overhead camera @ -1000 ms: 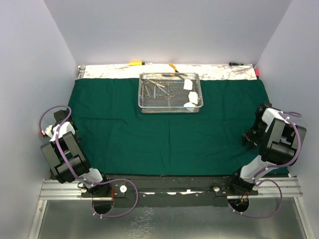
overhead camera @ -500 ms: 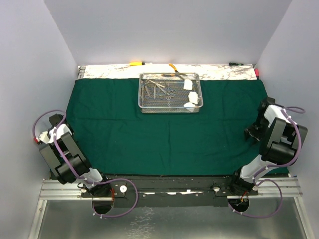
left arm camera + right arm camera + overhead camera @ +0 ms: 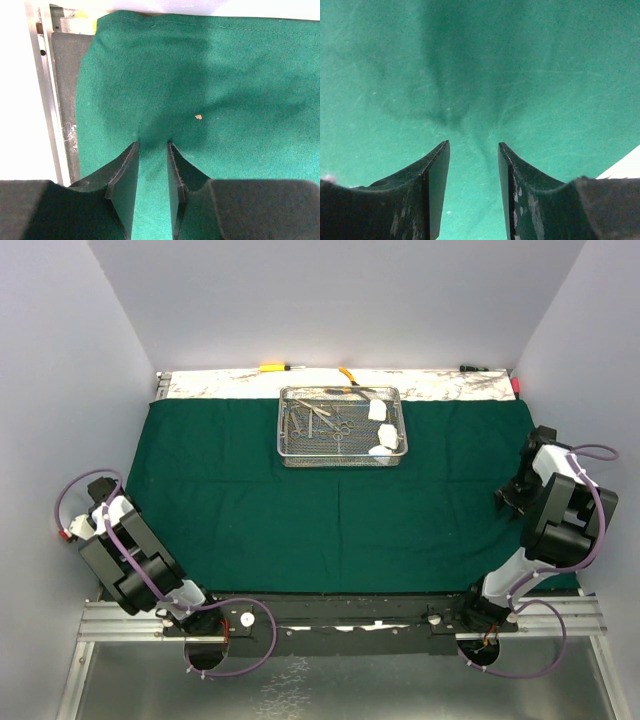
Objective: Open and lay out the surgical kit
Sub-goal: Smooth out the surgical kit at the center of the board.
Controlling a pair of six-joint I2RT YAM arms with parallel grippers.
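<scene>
Green cloth wrap (image 3: 340, 510) lies opened flat over most of your bench (image 3: 220, 383). The wire-mesh tray (image 3: 341, 461) sits on it at 12 o'clock, close to the far hem. Inside the tray you can make out thin silver clamps (image 3: 335, 426) toward its left and middle, and white gauze rolls (image 3: 377, 410) at its right end. The instruments overlap and are too small from above to count or tell apart.

Your left arm (image 3: 125, 560) is at 8 o'clock and your right arm (image 3: 555, 510) at 3 o'clock, each at a side edge of the wrap. From overhead the wrist housing covers the left fingertips, so go by the wrist camera there.

The left claw (image 3: 152, 146) is part open just over the wrap: flat cloth shows between its fingers, and creases fan out from it toward 12 o'clock. In that view the cloth's hem and a metal rail (image 3: 50, 100) run along 9 to 11 o'clock.

The right claw (image 3: 473, 146) is part open above the wrap, with puckers in the cloth below it. The lower part of that claw is cut off by the frame edge. A pale corner (image 3: 626, 162) at 4 o'clock is cropped, and you cannot tell what it is.

On the bare strip at 12 o'clock a yellow-handled tool (image 3: 272, 367) is partly visible. The other items there are too small to name.
</scene>
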